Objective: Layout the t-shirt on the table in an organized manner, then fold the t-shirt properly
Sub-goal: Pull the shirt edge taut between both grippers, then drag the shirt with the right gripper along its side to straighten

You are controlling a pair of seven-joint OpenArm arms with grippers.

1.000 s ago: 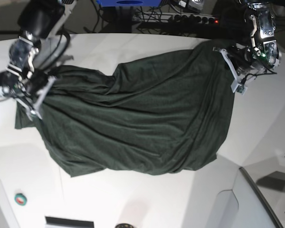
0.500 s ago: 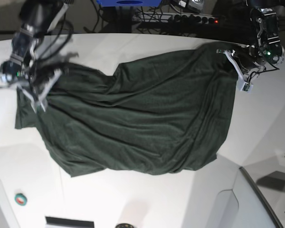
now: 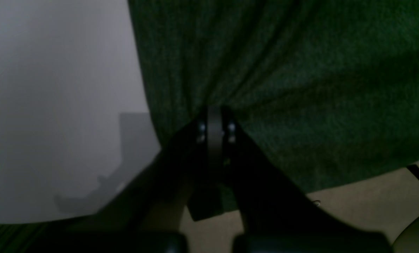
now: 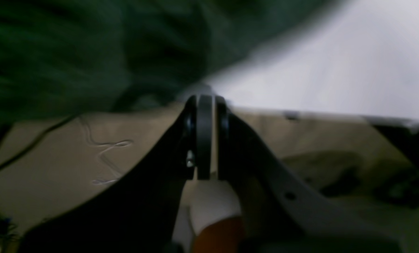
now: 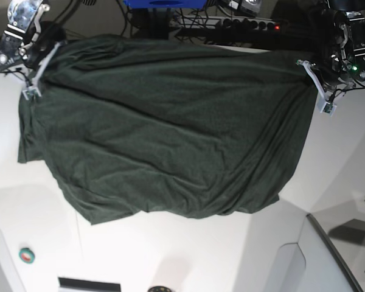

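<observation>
We're in what looks like a robotics lab: a glossy white table point(image 5: 170, 255) fills the base view, and just behind its far edge runs a power strip point(image 5: 231, 24) with a red light, tangled cables point(image 5: 140, 18) and a blue box point(image 5: 164, 3), dim and probably more equipment.

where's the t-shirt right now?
In the base view the t-shirt hangs spread across the far half of the table, its top corners pinched by the right gripper at upper left and the left gripper at upper right.
</observation>
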